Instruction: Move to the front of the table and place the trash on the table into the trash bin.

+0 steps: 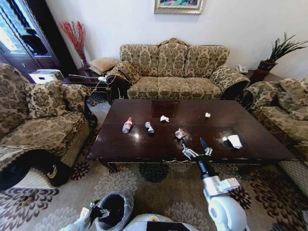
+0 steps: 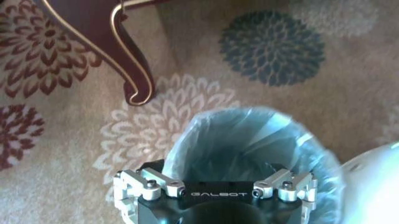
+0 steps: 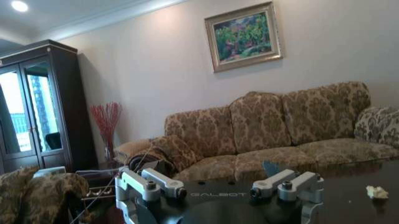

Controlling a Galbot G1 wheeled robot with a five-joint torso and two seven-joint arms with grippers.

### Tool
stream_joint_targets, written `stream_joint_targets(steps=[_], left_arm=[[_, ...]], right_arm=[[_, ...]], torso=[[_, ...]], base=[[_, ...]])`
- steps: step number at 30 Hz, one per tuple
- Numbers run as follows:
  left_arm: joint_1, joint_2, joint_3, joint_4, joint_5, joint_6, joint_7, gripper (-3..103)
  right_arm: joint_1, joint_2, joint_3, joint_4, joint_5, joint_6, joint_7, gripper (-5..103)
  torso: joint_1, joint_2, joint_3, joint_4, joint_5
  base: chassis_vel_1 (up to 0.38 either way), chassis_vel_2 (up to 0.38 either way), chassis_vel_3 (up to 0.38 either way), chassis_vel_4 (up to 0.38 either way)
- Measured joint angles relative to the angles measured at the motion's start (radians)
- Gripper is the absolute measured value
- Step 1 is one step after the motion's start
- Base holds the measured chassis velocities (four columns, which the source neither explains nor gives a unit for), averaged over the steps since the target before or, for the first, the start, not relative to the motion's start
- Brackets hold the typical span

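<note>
Soft daylit room, wide-angle head view

Daylight enters through the glass door (image 1: 14, 33) at the left; a ceiling spot (image 3: 19, 5) glows in the right wrist view. The glossy table (image 1: 144, 144) shows pale glare patches. The head view bows strongly at its edges; the left wrist view is blurred.

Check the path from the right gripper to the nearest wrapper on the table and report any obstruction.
Nothing visible blocks it. The right gripper, open, hangs over the table's near edge, and the crumpled wrapper lies just beyond it on bare wood.
</note>
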Motion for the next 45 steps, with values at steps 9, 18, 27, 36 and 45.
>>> stream_joint_targets(steps=[9, 18, 27, 36, 45], left_arm=[[-0.111, 0.001, 0.030, 0.195, 0.012, -0.062, -0.036, 100], [-0.208, -0.009, 0.018, 0.385, 0.016, -0.109, -0.006, 100], [-0.296, 0.004, -0.003, 0.581, -0.048, -0.154, 0.065, 100], [-0.342, -0.001, -0.005, 0.627, -0.024, -0.122, 0.117, 87], [-0.348, -0.009, 0.009, 0.617, 0.035, -0.121, 0.120, 70]], right_arm=[[-0.018, -0.012, 0.001, -0.016, 0.001, 0.012, -0.007, 100], [-0.025, -0.009, -0.004, -0.037, -0.006, 0.021, -0.015, 100], [-0.038, 0.013, -0.016, -0.071, -0.025, 0.033, -0.022, 100], [-0.036, 0.013, -0.015, -0.084, -0.033, 0.037, -0.025, 100], [-0.038, 0.014, -0.012, -0.090, -0.035, 0.037, -0.025, 100]], torso=[[0.000, 0.000, 0.000, -0.0001, 0.0004], [0.000, 0.000, 0.000, 0.0000, 0.0004], [0.000, 0.000, 0.000, 0.0000, 0.0003], [0.000, 0.000, 0.000, 0.0005, 0.0023], [0.000, 0.000, 0.000, 0.0008, 0.0032]], base=[[0.000, 0.000, 0.000, 0.000], [0.000, 0.000, 0.000, 0.000], [0.000, 0.000, 0.000, 0.000], [0.000, 0.000, 0.000, 0.000], [0.000, 0.000, 0.000, 0.000]])
